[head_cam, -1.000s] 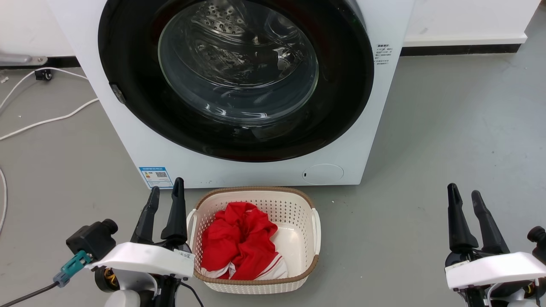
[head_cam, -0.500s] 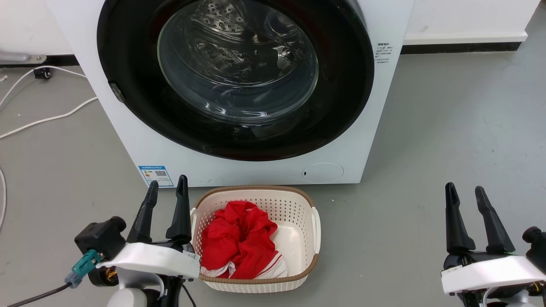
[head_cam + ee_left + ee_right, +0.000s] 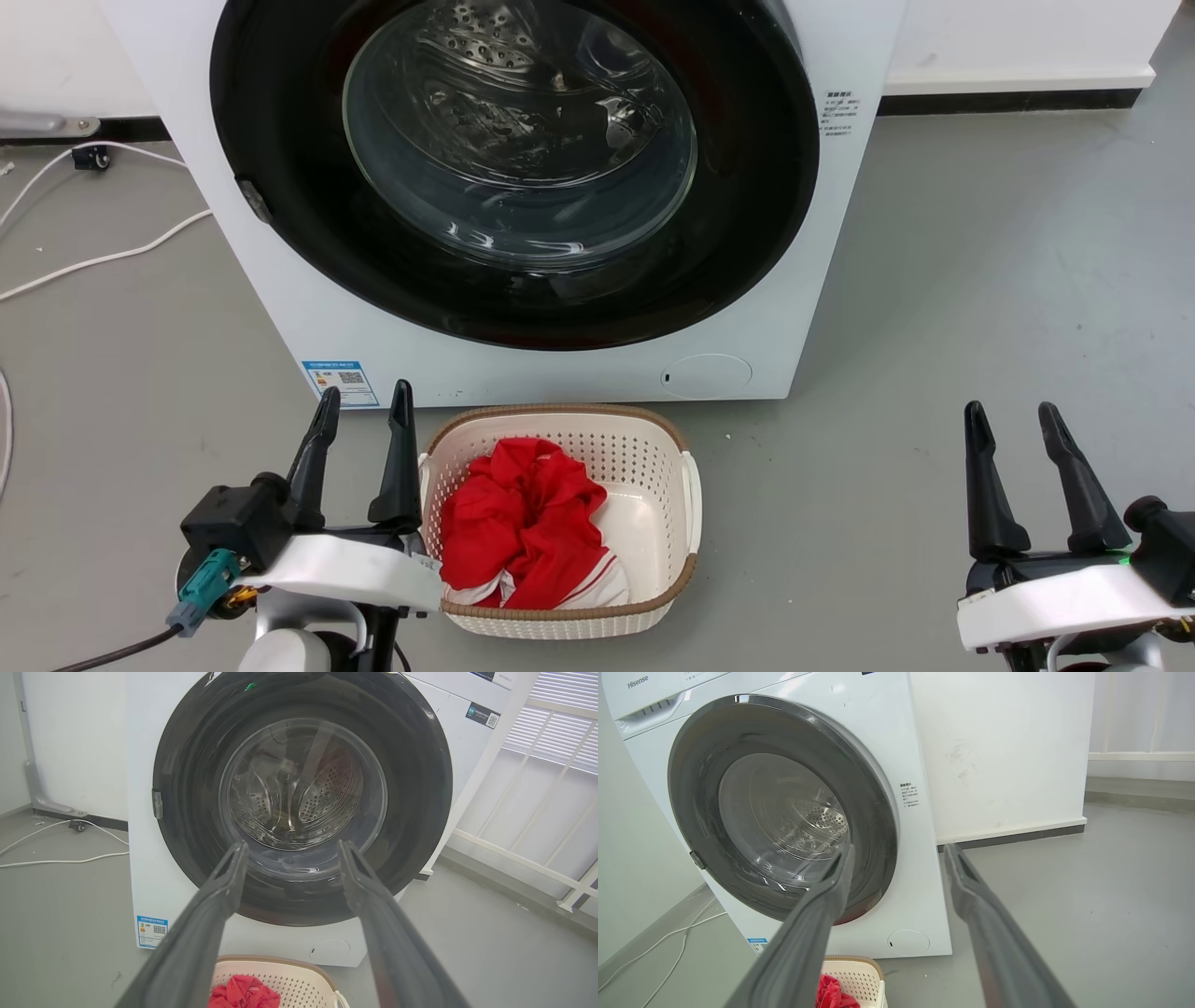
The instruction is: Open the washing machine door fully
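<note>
Glossy black washing machine door (image 3: 514, 168) with clear glass centre, shiny perforated steel drum (image 3: 327, 788), smooth white casing (image 3: 280, 299), cream plastic basket (image 3: 560, 425), red cloth (image 3: 523, 523), matt grey floor (image 3: 980, 280)

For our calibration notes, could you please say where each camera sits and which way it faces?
Head view: on the head, looking forward and down at the washing machine door and basket; left pincer lower left, right pincer lower right, both open.
Left wrist view: on the left wrist, facing the door almost squarely, between its pincer's fingers.
Right wrist view: on the right wrist, facing the door obliquely from the right, between its pincer's fingers.
Shared: all show the door, basket and red cloth.
</note>
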Controlling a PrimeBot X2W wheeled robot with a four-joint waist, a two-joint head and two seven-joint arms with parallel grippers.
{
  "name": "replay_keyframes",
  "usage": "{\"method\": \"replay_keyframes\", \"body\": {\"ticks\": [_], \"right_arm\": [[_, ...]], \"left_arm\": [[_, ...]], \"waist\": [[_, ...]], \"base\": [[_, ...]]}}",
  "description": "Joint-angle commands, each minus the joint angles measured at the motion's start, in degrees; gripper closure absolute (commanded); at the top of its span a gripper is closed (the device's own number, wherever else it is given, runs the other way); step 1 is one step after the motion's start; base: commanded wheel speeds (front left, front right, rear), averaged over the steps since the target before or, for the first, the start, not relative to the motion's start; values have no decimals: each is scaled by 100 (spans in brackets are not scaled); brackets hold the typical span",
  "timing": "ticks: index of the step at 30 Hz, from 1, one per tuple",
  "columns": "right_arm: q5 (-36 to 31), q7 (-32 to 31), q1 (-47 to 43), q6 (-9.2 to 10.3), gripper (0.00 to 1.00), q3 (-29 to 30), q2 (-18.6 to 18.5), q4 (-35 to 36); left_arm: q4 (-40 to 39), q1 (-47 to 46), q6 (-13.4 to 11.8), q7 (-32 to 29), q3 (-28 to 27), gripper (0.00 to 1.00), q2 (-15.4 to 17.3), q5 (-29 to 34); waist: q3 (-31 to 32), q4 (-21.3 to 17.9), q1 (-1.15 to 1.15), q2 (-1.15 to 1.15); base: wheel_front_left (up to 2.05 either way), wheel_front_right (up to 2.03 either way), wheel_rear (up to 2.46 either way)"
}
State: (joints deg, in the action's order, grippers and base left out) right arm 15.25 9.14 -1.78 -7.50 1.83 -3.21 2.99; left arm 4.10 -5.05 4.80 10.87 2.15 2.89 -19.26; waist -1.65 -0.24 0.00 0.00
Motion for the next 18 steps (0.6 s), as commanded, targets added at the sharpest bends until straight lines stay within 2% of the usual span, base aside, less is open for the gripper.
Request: {"method": "replay_keyframes", "body": {"ticks": [1,18], "right_arm": [[-118,38,-23,1,0,-4,16,77],[-924,45,-114,2,0,27,31,213]], "left_arm": [[-60,-41,-26,58,10,0,20,125],[-29,32,-97,256,8,0,47,984]], "waist": [[-6,-4,0,0],[-31,-38,0,0]], "base": [[0,0,0],[0,0,0]]}}
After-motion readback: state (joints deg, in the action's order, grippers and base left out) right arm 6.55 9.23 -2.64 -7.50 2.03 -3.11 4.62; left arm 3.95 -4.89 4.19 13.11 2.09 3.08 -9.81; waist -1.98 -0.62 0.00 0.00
